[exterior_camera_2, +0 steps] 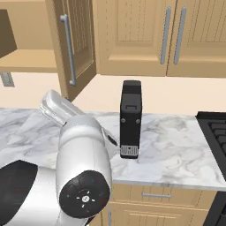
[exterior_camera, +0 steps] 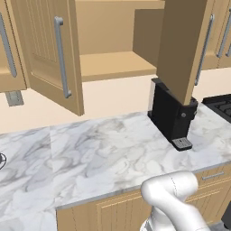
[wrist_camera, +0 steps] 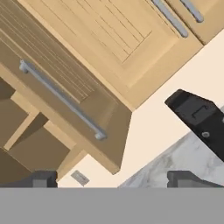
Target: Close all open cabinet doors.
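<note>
Standing ajar: two cabinet doors (exterior_camera: 49, 54) w/ shelf between; coffee maker (exterior_camera: 173, 115) under right door; pincer (wrist_camera: 111, 179) spread, empty.

A kitchen: marble counter (exterior_camera: 103, 153), coffee machine (exterior_camera: 173, 117), wall cabinets (exterior_camera_2: 132, 37).
</note>
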### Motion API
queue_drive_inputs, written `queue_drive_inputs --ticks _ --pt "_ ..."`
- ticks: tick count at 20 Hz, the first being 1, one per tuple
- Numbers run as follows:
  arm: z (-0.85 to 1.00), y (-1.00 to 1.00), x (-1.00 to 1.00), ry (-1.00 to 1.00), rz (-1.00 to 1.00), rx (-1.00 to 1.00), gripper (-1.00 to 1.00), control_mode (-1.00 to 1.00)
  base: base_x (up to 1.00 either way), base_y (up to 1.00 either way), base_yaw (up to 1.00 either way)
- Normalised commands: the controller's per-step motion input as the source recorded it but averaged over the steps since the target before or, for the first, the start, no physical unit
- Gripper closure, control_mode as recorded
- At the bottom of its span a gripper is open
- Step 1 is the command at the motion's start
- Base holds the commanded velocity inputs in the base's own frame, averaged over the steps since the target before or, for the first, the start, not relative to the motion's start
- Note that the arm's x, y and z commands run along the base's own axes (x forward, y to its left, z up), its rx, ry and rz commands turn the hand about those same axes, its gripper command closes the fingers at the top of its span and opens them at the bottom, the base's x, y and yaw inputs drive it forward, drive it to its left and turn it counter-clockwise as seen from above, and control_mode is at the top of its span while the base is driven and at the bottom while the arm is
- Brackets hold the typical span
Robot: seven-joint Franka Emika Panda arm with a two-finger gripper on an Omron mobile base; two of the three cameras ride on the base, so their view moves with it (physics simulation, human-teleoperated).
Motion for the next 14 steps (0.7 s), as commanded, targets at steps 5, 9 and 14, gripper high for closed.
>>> queue_drive_inputs --ticks 5,9,14 --pt "0.00 0.23 0.66 0.00 0.15 0.03 -1.00 -1.00 0.00 0.00 0.00" --pt "0.00 0.32 0.42 -0.03 0.15 0.00 -1.00 -1.00 0.00 0.00 0.00" --pt "0.04 0.24 0.34 -0.05 0.12 0.00 -1.00 -1.00 0.00 0.00 0.00"
